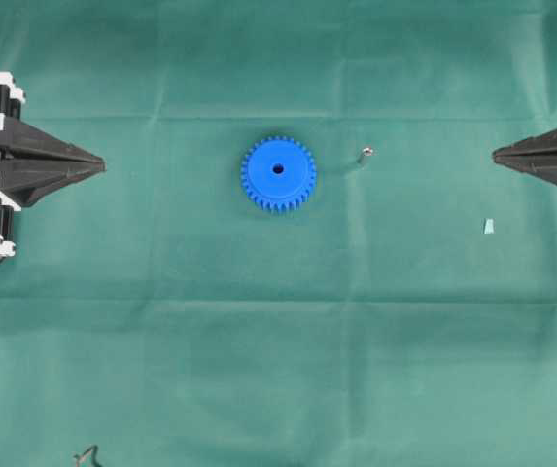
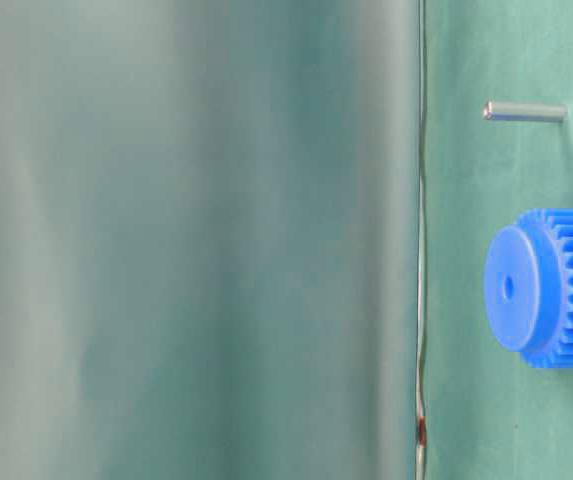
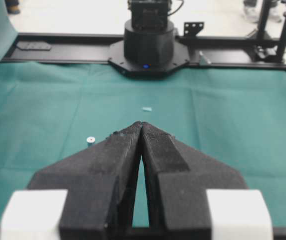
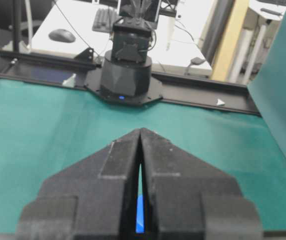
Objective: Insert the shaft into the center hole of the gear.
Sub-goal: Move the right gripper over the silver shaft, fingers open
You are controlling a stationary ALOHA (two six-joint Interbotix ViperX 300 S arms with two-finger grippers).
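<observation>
The blue gear (image 1: 278, 173) lies flat on the green cloth at mid-table, its center hole (image 1: 278, 168) facing up and empty. The shaft (image 1: 365, 153), a small silvery pin, stands on end just right of the gear, apart from it. Both also show in the table-level view, the gear (image 2: 551, 288) below the shaft (image 2: 524, 112). My left gripper (image 1: 101, 165) rests at the left edge, shut and empty; in its wrist view the shaft (image 3: 90, 141) sits beyond the fingertips, left. My right gripper (image 1: 497, 153) is at the right edge, shut and empty. A sliver of gear (image 4: 140, 215) shows between its fingers.
A small pale-blue scrap (image 1: 488, 227) lies on the cloth near the right gripper. A thin dark wire (image 1: 86, 453) pokes in at the bottom left edge. Each wrist view shows the opposite arm's black base (image 3: 147, 45) (image 4: 127, 75) at the table's far end.
</observation>
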